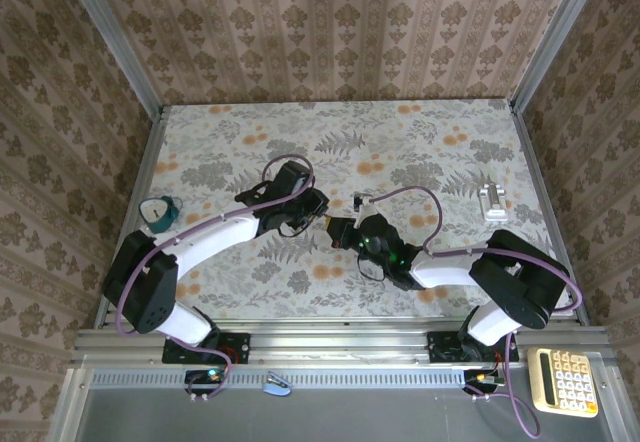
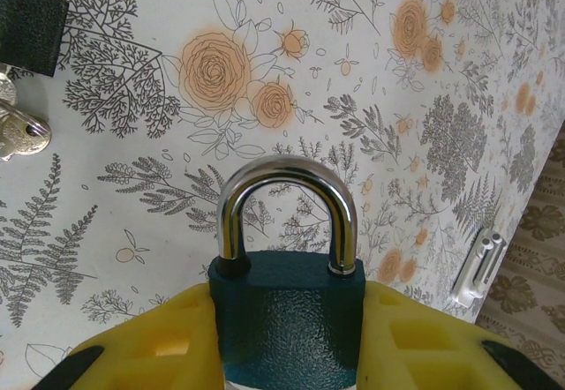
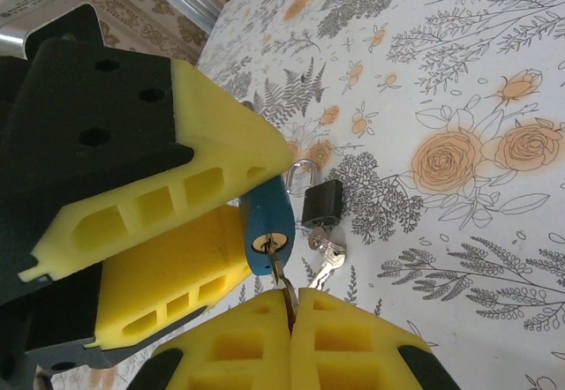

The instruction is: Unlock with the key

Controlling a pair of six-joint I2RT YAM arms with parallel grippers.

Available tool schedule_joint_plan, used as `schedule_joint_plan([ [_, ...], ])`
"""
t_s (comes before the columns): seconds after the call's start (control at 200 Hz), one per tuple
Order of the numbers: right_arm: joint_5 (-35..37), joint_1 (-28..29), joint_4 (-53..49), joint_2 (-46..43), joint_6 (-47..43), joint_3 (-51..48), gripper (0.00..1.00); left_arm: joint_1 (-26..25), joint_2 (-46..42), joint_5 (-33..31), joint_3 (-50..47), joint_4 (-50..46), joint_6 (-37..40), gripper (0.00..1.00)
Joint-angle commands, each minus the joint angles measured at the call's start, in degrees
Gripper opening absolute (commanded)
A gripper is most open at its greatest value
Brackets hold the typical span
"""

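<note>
A blue padlock (image 2: pixel 289 337) with a silver shackle (image 2: pixel 287 174) is clamped by its body between the yellow fingers of my left gripper (image 2: pixel 287 297). Both shackle legs sit in the body. In the right wrist view the padlock's underside (image 3: pixel 267 222) faces my right gripper (image 3: pixel 290 306), which is shut on a key (image 3: pixel 281 275). The key's blade is in the keyhole. From above, the left gripper (image 1: pixel 312 207) and right gripper (image 1: pixel 343 230) meet tip to tip at mid-table.
A black padlock (image 3: pixel 322 200) with a bunch of keys (image 3: pixel 327 253) lies on the flowered table just beyond the grippers. A teal object (image 1: pixel 160 212) lies at the left edge, a white piece (image 1: pixel 495 202) at the right. A calculator (image 1: pixel 568 382) sits off the table, bottom right.
</note>
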Motion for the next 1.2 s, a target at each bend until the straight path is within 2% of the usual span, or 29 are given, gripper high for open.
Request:
schedule_joint_plan([
  [0.0,-2.51,-0.58,4.3,0.33,0.41,3.52,0.0,-2.6,-0.19,4.0,2.32,0.72,-0.93,0.23],
  [0.39,-10.79,-3.34,2.92,0.78,2.61,6.71,0.0,-5.89,0.23,6.07,3.09,3.69,-1.1,0.22],
  [0.51,-11.7,-3.58,1.7,-0.19,2.55,5.59,0.0,-5.86,-0.7,4.32,3.48,1.27,1.28,0.22],
  [0.715,-12.95,-4.15,-1.75,-2.97,2.31,1.25,0.08,-4.27,-3.91,-1.18,2.17,-3.74,4.78,0.22],
  [1.195,-13.14,-4.63,-15.34,-15.95,-1.06,-6.02,0.36,-2.68,-5.51,-3.55,1.54,-6.31,7.38,0.22],
])
